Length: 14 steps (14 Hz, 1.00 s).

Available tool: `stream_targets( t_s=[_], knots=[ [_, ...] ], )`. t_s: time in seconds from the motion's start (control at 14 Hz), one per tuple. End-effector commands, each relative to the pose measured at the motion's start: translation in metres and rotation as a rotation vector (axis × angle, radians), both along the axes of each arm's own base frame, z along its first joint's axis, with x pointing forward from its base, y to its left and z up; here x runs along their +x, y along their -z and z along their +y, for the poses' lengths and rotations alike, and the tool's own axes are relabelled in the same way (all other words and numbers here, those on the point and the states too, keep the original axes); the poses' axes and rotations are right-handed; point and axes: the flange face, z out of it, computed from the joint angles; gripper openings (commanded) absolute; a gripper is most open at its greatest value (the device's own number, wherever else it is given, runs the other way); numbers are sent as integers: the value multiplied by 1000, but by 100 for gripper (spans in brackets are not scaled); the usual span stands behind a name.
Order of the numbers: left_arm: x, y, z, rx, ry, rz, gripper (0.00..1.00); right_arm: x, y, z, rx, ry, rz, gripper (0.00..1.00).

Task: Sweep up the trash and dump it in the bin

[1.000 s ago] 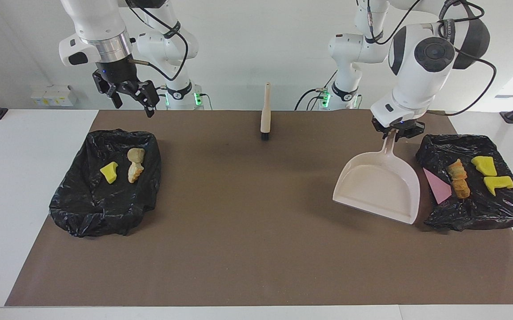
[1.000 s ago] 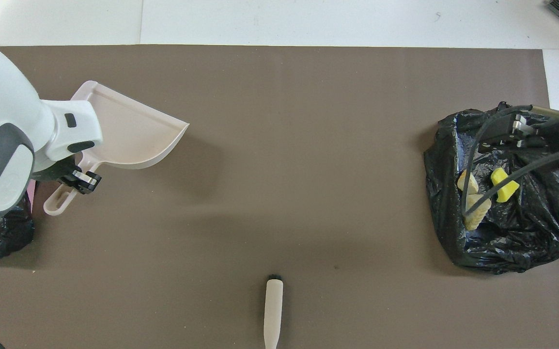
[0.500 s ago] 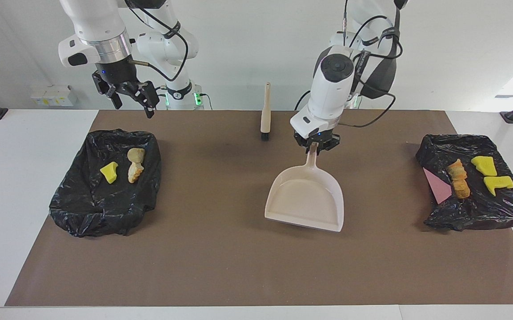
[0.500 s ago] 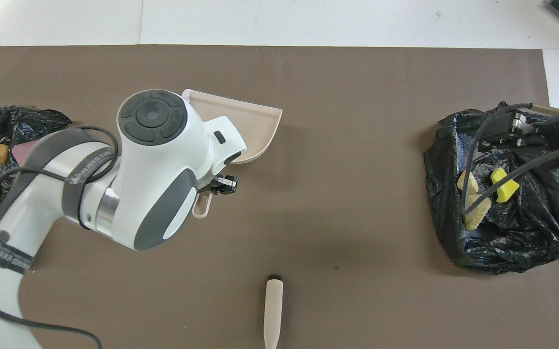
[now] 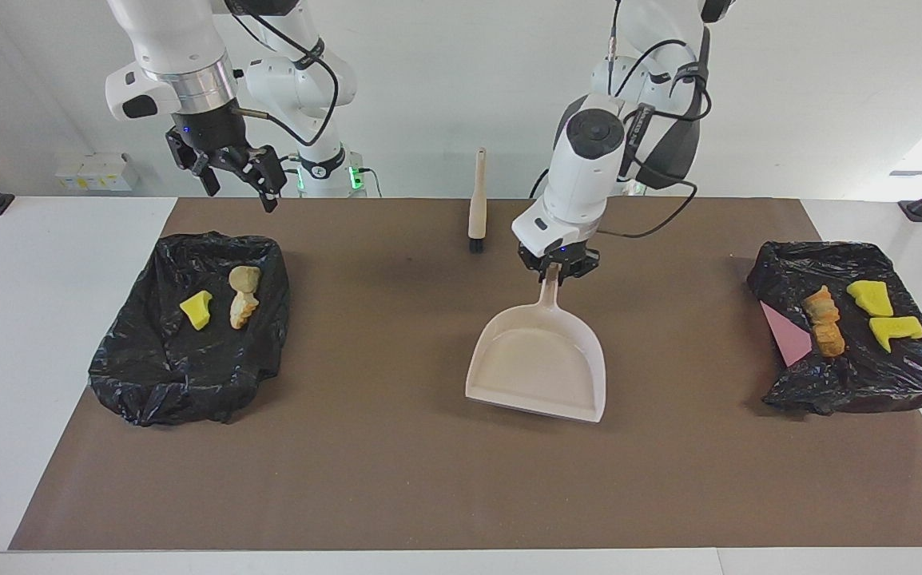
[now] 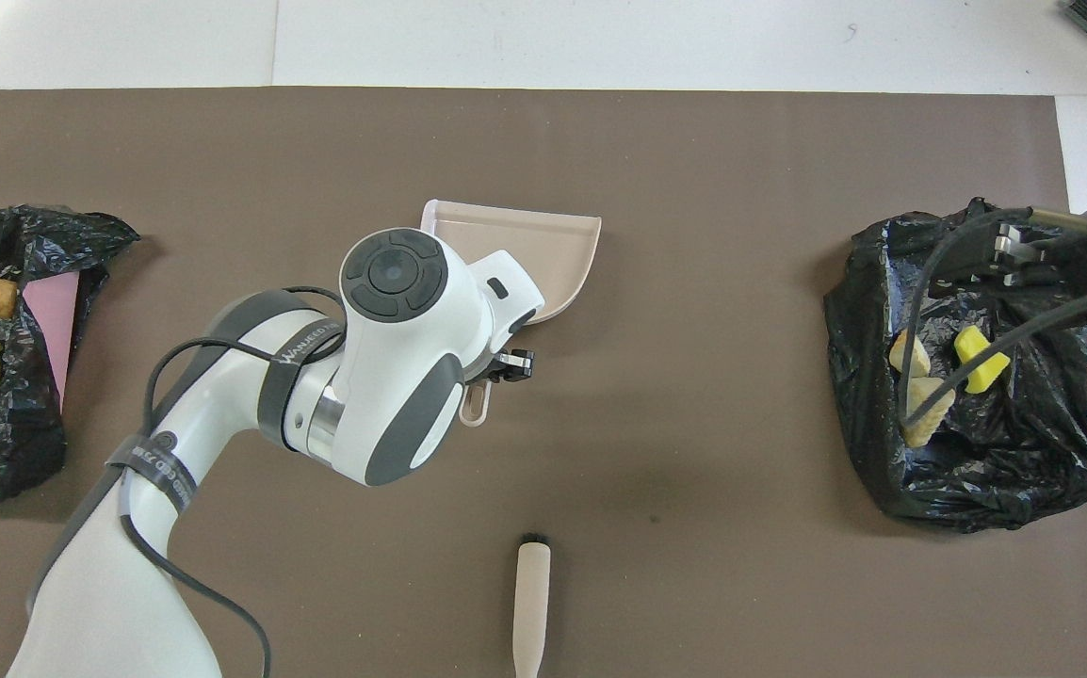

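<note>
My left gripper is shut on the handle of the beige dustpan, which is low over the middle of the mat with nothing in its pan. Trash lies in two bins lined with black bags. The bin at the left arm's end holds a tan-orange chunk and two yellow pieces. The bin at the right arm's end holds a yellow scrap and tan chunks. My right gripper hangs open above that bin's half away from the robots.
The beige brush lies on the mat nearer to the robots than the dustpan, bristles toward it. A pink sheet leans in the bin at the left arm's end. The brown mat covers most of the white table.
My left arm has carried the dustpan from beside the bin at its own end to the middle of the mat. The right arm has not moved.
</note>
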Motion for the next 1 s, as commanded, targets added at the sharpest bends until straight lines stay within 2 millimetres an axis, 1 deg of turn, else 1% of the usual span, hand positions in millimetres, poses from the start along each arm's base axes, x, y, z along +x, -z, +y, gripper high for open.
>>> stream_targets(
  t_s=[0.0, 0.07, 0.14, 0.21, 0.36, 0.43, 0.5, 0.57, 0.64, 0.71, 0.86, 0.93],
  knots=[
    [-9, -6, 0, -10, -63, -8, 37, -7, -7, -27, -5, -77, 14, 100],
    [-8, -5, 1, -9, -72, -7, 99, -8, -6, -35, -5, -95, 26, 100],
    [-7, -10, 4, -4, -82, 0, 100, -10, -7, -40, -4, -96, 30, 100],
    [0, -16, 16, -7, -91, -6, 100, -11, -7, -40, -4, -96, 31, 100],
    [33, -25, 58, -15, -177, -21, 100, -14, -7, -32, -2, -111, 45, 100],
    [44, -27, 73, -19, -217, -28, 100, -15, -7, -28, -2, -118, 54, 100],
    [60, -31, 97, -25, -250, -42, 100, -18, -9, -28, -1, -118, 57, 100],
    [70, -36, 116, -23, -277, -57, 100, -19, -8, -25, 7, -124, 66, 100],
    [78, -37, 131, -17, -284, -74, 100, -21, -7, -28, 31, -117, 76, 100],
    [90, -45, 145, -9, -281, -106, 100, -22, -9, -32, 39, -111, 74, 100],
    [110, -56, 190, -5, -306, -134, 100, -22, -9, -36, 40, -103, 74, 100],
    [119, -66, 210, -10, -315, -154, 100, -22, -9, -37, 41, -101, 72, 100]
  ],
)
